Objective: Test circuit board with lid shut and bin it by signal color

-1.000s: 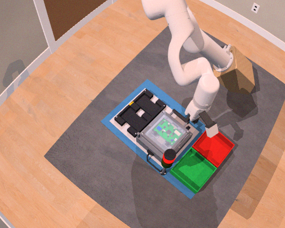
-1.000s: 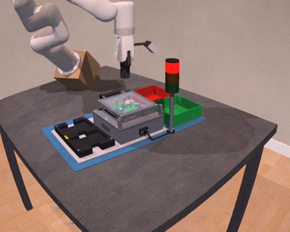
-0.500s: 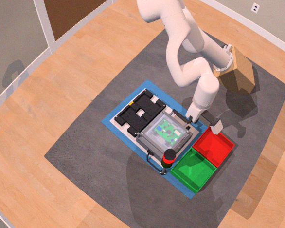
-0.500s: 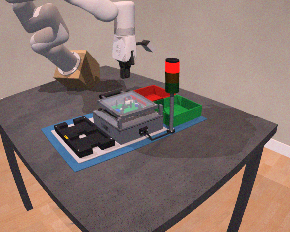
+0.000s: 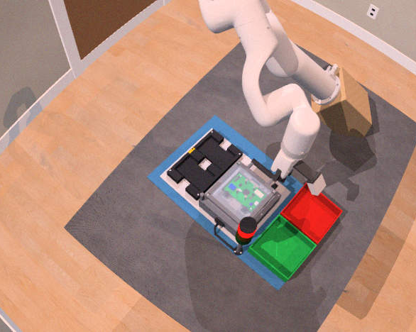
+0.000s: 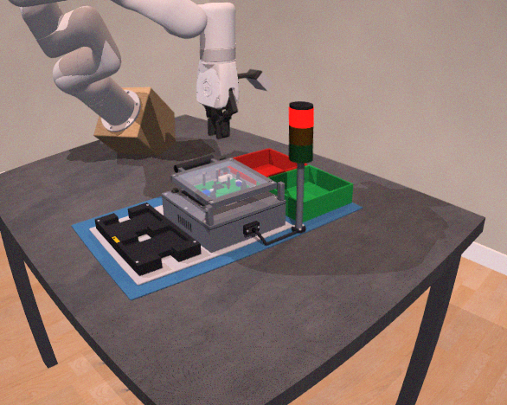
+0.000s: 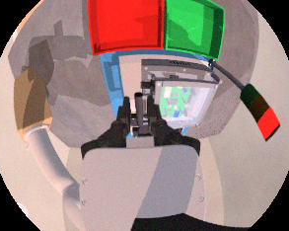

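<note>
Table: board (image 5: 246,190) below gripper (image 5: 277,177)

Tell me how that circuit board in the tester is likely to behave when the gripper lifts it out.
The circuit board looks thin and flat, so probably stiff and light. Small parts stud its face, so edge grips seem safer. It lies under the closed clear lid, so a lift now would snag. The gripper hangs above, holding nothing.

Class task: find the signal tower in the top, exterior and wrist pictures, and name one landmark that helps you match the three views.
Top: signal tower, lower centre, at the tester's corner.
Exterior: right of centre, red lamp lit.
Wrist: right edge, tilted.
Shared landmark: green bin, next to it.
</note>
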